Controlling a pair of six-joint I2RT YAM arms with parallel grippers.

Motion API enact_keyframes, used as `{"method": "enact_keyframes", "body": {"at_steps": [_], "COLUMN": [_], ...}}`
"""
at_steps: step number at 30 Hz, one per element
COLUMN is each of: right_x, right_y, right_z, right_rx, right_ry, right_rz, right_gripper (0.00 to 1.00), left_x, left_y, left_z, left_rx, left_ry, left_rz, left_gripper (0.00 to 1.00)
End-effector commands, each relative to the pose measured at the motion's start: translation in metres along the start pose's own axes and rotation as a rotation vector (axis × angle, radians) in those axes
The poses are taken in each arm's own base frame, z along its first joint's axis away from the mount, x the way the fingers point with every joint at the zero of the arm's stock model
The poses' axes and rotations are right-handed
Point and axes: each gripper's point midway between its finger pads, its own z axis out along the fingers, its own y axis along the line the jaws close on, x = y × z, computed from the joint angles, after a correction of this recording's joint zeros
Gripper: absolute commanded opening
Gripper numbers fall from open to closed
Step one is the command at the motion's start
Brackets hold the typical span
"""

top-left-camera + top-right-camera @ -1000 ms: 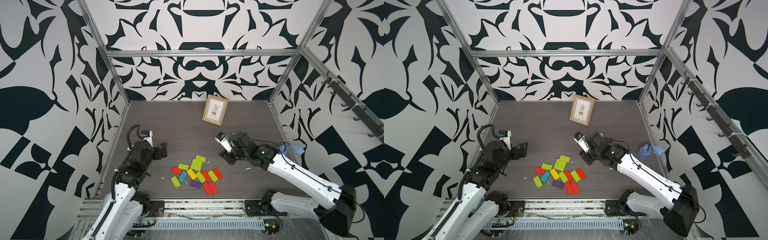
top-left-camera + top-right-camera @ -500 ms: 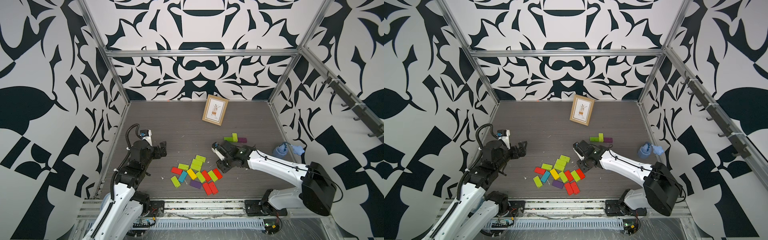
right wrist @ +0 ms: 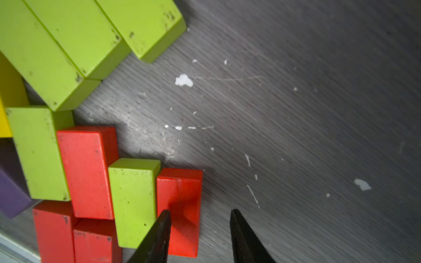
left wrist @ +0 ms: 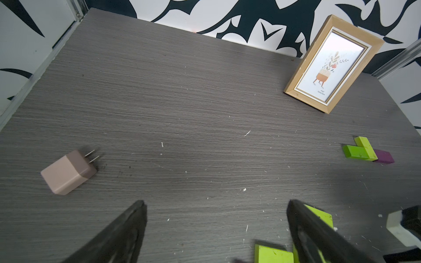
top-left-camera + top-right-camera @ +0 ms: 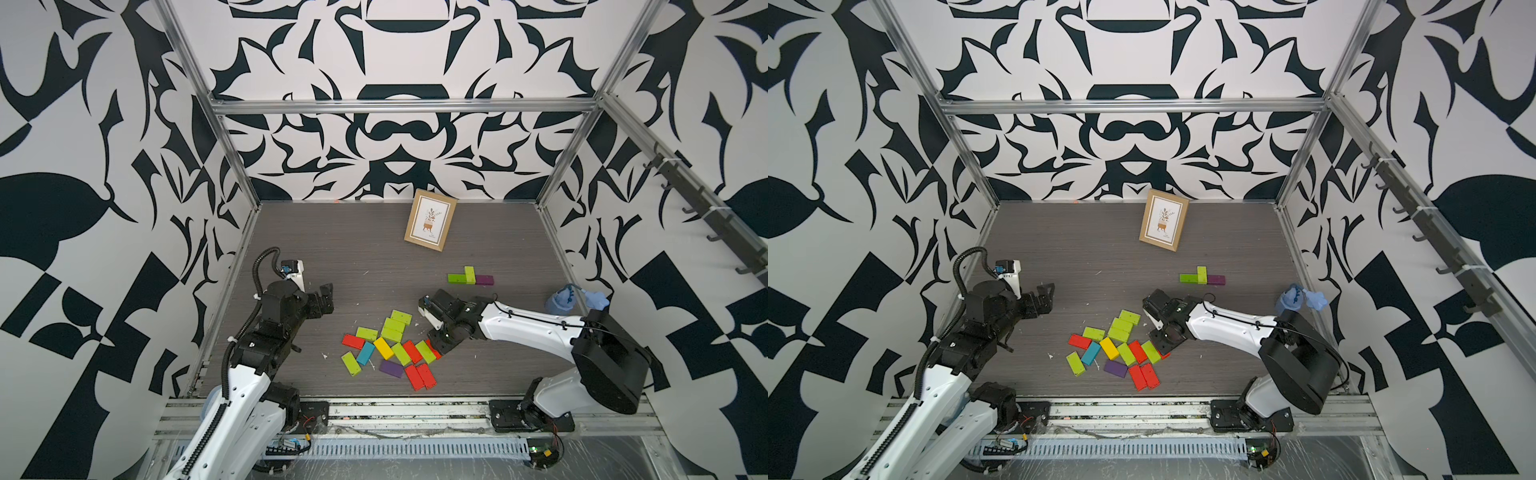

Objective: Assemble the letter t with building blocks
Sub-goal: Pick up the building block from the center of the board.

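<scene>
The loose building blocks [image 5: 390, 349] lay flat in a tight cluster of lime green, red, yellow, blue and purple, well apart from the wooden picture frame [image 5: 430, 220] and on the side of it toward the arms' bases. Three more blocks [image 5: 469, 276], two lime green and one purple, touched one another in a row-and-stem shape near the frame, between it and the cluster. At the cluster's edge the right gripper [image 3: 199, 227] was low over a red block [image 3: 182, 193] that touched a lime green block [image 3: 134, 200]. Its jaws stood apart and straddled the red block, with a gap on the outer side. The left gripper [image 4: 216, 205] hung spread wide and empty, well apart from the frame. A beige plug-in charger [image 4: 68, 172] lay on the grey table [image 4: 182, 102]. The small print under the frame's potted plant was too small to read.
</scene>
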Motion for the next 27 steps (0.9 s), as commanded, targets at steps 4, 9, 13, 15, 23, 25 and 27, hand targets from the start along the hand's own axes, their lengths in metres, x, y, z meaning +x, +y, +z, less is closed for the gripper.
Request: {"method": "enact_keyframes", "body": {"at_steps": [4,9,13,15,23,25,27], "right_x": [0.004,0.006,0.007,0.009,0.010,0.011,0.010], "right_y": [0.009,0.011,0.006,0.000,-0.009,-0.010,-0.011], "right_z": [0.002,0.004,0.005,0.006,0.007,0.008,0.009], "right_rx": [-0.038,-0.040,0.004,0.033,0.091,0.100,0.109], "right_ry": [0.013,0.028,0.045,0.058,0.071,0.076,0.078], "right_rz": [0.014,0.013,0.019,0.021,0.043,0.048,0.053], "right_gripper": [0.45,0.44,0.44,0.44,0.41,0.39,0.34], "left_x": [-0.007,-0.006,-0.006,-0.005,-0.005,-0.004,-0.004], "left_y": [-0.002,-0.001,-0.001,0.000,-0.001,0.000,-0.001], "left_z": [-0.004,-0.003,-0.004,-0.004,-0.003,-0.002,-0.002], "left_rx": [-0.001,-0.002,-0.004,-0.005,-0.003,-0.004,-0.003], "left_ry": [-0.008,-0.005,-0.005,-0.006,-0.005,-0.003,-0.002], "left_rz": [-0.008,-0.008,-0.010,-0.011,-0.010,-0.009,-0.010], "left_gripper": [1.00,1.00,1.00,1.00,1.00,1.00,1.00]}}
